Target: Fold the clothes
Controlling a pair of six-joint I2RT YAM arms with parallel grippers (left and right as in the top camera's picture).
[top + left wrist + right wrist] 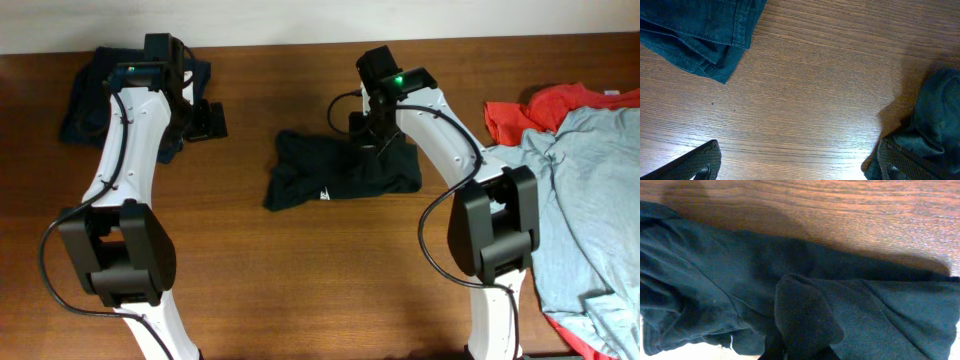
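Black shirt point(715, 280) — white label point(325, 195) unreadable — pinched by right gripper point(368, 135); left gripper point(797, 165) agape.

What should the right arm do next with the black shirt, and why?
Probably lay the pinched cloth down over the shirt to fold it, then let go: the right gripper is shut on a bunched fold near the far edge of the black shirt, and the shirt lies only partly folded.

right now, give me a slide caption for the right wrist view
Right tool pinching a raised fold of the black shirt on the wooden table
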